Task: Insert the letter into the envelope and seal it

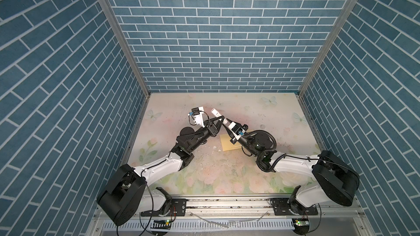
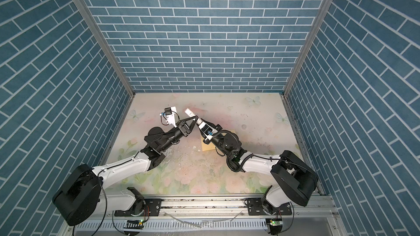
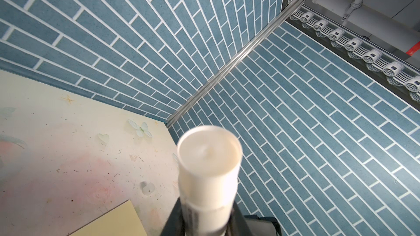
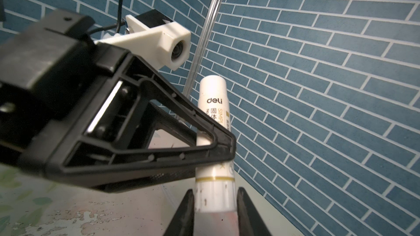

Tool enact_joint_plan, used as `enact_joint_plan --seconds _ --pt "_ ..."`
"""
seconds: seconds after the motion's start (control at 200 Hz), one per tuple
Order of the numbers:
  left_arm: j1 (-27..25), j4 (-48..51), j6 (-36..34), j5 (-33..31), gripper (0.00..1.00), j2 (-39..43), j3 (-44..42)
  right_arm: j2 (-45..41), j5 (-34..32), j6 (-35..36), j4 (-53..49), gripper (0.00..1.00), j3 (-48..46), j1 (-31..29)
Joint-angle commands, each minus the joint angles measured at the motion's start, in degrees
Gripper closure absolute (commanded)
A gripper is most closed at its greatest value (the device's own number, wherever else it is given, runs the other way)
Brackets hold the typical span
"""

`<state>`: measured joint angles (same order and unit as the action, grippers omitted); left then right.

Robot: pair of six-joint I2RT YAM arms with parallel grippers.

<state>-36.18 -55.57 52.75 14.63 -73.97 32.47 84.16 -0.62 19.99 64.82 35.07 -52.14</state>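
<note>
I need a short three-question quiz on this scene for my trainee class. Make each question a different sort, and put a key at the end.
1. Multiple choice: what do the fingers of the left gripper clamp? A a pen; B a white glue stick; C a spoon.
2. True or false: the envelope lies flat on the table, partly under the right arm.
3. Fill in: the brand name printed on the glue stick is ____.
Key: 1 B. 2 true. 3 deli.
</note>
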Motion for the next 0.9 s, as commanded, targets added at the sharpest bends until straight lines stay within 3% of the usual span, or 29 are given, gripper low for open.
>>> enact_joint_plan --seconds 0.0,0.2,0.41,0.435,0.555,0.7,0.895 --pt "-0.12 -0.67 -0.29 0.21 1.0 -0.5 0.29 -0.65 0.32 0.96 1.16 0.68 2.55 -0.34" --pt "-0.17 -0.68 -0.32 0.48 1.0 -1.13 0.49 -1.53 0.67 0.36 -0.57 0.75 2.86 -0.33" --pt "-0.14 -0.77 -1.85 1.22 1.0 -1.69 0.33 -3.65 4.37 -5.95 -3.23 0.95 3.2 0.43" --pt "-0.12 -0.77 -2.43 1.59 1.0 -1.7 0.47 -4.17 5.22 -8.39 -4.24 0.96 3.39 1.09" --pt "-0.03 -0.79 -6.3 3.45 1.0 -1.29 0.59 -6.02 21.96 -26.3 -8.84 1.0 5.53 7.94" --pt "-0.03 -0.66 -10.45 5.77 1.0 -0.26 0.92 -3.92 38.66 -47.08 -6.08 1.0 8.79 15.59" --pt "-0.04 -0.2 -12.35 7.43 1.0 0.41 1.16 1.42 51.03 -64.84 0.63 1.0 12.9 19.41"
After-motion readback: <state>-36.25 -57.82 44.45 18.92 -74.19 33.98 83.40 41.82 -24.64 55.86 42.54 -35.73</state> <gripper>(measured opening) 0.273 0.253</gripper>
